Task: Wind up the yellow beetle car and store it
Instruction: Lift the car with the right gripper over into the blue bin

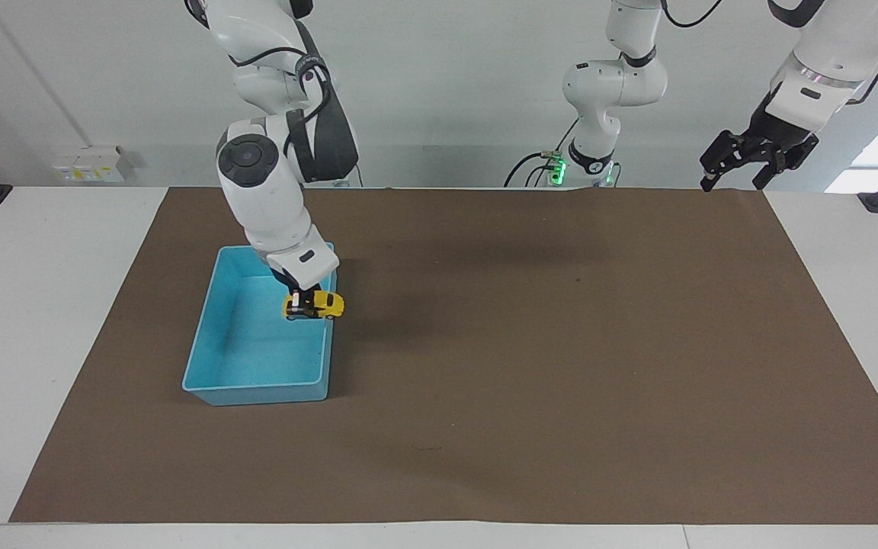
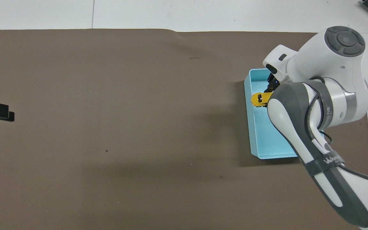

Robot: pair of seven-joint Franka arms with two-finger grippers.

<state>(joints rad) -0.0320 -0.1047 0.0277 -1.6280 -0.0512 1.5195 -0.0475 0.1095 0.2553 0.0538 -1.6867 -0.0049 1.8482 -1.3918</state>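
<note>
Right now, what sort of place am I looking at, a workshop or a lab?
Most likely a robotics lab. Two white robot arms stand at a table under a brown mat. The right claw holds a yellow beetle car over a blue bin; the left claw waits.

White lettering starting "WAN" on dark band of right arm (image 2: pixel 326 159), lower right of overhead view, remainder unreadable
</note>
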